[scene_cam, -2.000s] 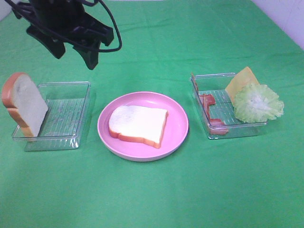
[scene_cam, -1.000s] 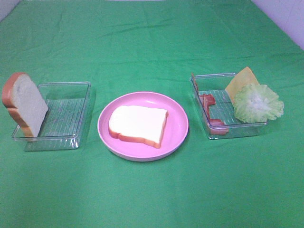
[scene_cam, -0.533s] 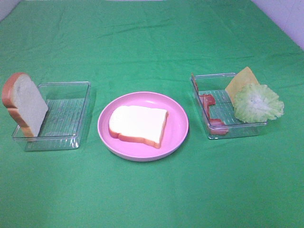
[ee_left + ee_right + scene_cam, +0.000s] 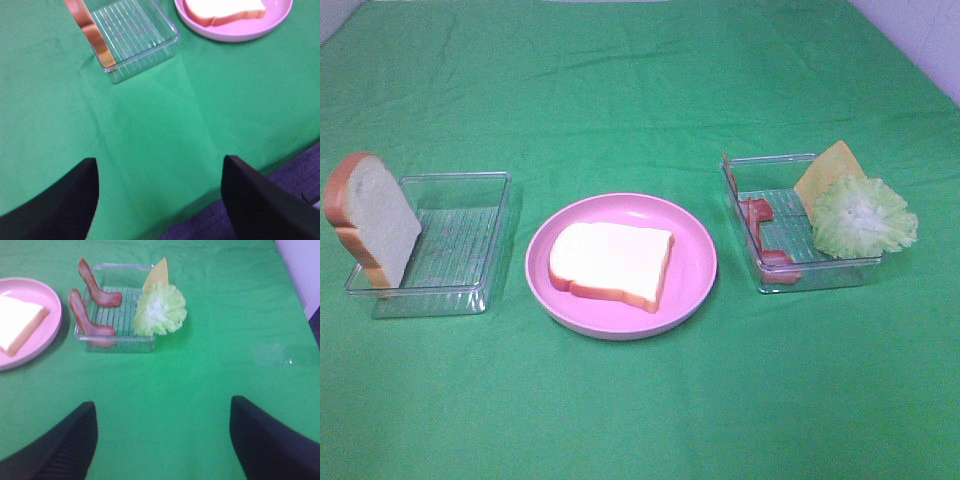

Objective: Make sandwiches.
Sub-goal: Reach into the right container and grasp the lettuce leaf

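One white bread slice (image 4: 610, 262) with orange-brown crust lies flat on the round pink plate (image 4: 698, 250). A second bread slice (image 4: 370, 220) leans upright on the left end of a clear tray (image 4: 460, 240). The right clear tray (image 4: 820, 272) holds reddish bacon strips (image 4: 760, 235), a yellow-orange cheese slice (image 4: 828, 170) and pale green lettuce (image 4: 863, 215). Neither gripper shows in the high view. My left gripper (image 4: 160, 200) is open and empty over bare cloth, short of the left tray (image 4: 135, 30). My right gripper (image 4: 162, 440) is open and empty, short of the bacon (image 4: 87, 315) and lettuce (image 4: 159, 310).
Green cloth covers the table. The table's edge and the grey floor (image 4: 300, 170) show close to my left gripper. The cloth's far right edge (image 4: 300, 270) shows in the right wrist view. The plate (image 4: 30, 345) lies beside the right tray (image 4: 120, 342).
Two seconds ago my left arm hung over the back left of the table in the high view; it has drawn out of that view. Nothing on the table has moved.
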Available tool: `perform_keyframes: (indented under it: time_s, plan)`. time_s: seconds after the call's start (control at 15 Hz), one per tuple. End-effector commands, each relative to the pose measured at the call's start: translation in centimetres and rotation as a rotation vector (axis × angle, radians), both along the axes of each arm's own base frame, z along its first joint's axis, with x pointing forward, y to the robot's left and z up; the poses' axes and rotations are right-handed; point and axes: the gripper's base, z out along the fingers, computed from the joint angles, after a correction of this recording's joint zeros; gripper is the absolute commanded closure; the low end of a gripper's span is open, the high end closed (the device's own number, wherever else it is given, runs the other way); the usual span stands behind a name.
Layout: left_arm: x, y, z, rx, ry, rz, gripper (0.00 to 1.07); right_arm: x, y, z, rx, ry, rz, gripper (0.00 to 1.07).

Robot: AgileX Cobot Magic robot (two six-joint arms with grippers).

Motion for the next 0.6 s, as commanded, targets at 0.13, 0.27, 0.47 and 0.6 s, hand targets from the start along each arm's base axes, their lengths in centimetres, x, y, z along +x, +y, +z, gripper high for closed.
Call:
perform_keyframes:
  time_s: [0.13,0.27,0.47,0.6]
  plan:
    - [-1.1,0.6,-0.3,-0.071,-0.125,-0.011,0.39,4.6,-0.2,1.5,0.040,-0.090,-0.047,0.39]
    - [-2.0,1.2,-0.4,-0.103,-0.195,-0.008,0.39,7.6,-0.4,1.2,0.043,-0.065,-0.060,0.42]
    - [-2.3,1.4,-0.5,-0.116,-0.218,-0.009,0.39,11.6,-0.5,0.8,0.078,0.077,-0.090,0.50]
    - [-2.3,1.4,-0.5,-0.115,-0.218,-0.011,0.39,17.2,-0.5,0.4,0.088,0.284,-0.099,0.54]
